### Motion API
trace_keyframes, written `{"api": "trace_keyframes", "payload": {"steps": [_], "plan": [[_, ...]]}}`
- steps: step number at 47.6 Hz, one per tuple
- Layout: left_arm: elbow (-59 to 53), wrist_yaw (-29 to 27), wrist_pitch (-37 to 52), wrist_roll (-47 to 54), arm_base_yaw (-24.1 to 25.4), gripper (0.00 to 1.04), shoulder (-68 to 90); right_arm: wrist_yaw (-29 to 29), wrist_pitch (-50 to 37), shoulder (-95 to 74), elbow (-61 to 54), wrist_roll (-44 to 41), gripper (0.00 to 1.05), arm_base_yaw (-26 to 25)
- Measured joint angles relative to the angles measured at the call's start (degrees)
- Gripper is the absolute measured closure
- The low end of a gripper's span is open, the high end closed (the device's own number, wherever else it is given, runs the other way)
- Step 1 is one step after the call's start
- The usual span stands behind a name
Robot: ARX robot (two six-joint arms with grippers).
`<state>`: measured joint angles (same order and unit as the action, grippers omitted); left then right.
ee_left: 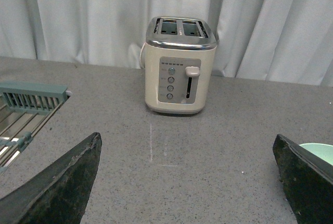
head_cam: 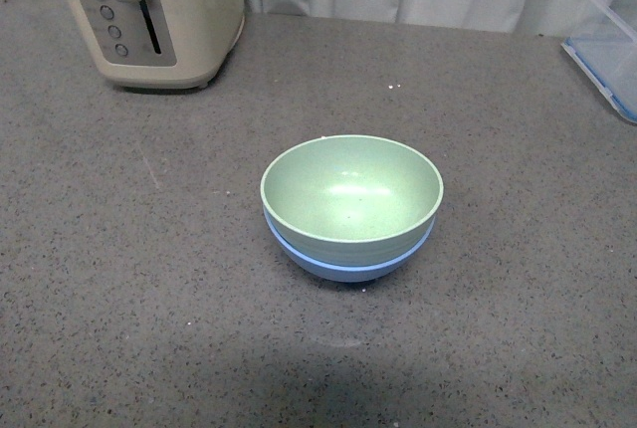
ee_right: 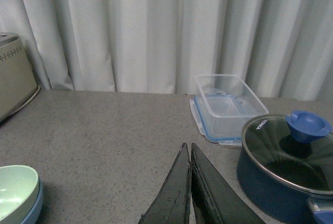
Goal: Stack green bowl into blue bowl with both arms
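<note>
Front view: green bowl (head_cam: 350,192) nested in blue bowl (head_cam: 343,267) on the surface (head_cam: 129,279); left hand (ee_left: 190,182) spread, right hand (ee_right: 189,190) pressed together.

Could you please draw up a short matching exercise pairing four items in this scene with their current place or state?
Things:
1. green bowl
2. blue bowl
3. left end effector
4. right end effector

States:
a. fingers closed together
b. nested inside another bowl
c. fingers spread wide, holding nothing
d. underneath, resting on the counter

Pairs: 1-b, 2-d, 3-c, 4-a
</note>
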<state>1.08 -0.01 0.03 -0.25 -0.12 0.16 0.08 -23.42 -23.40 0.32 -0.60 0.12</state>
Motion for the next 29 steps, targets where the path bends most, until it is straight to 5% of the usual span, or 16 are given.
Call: {"api": "trace_keyframes", "payload": {"steps": [29], "plan": [[0.0, 0.0, 0.0, 0.0, 0.0, 0.06, 0.0, 0.0, 11.93, 12.13, 0.0, 0.0, 1.04, 0.0]]}}
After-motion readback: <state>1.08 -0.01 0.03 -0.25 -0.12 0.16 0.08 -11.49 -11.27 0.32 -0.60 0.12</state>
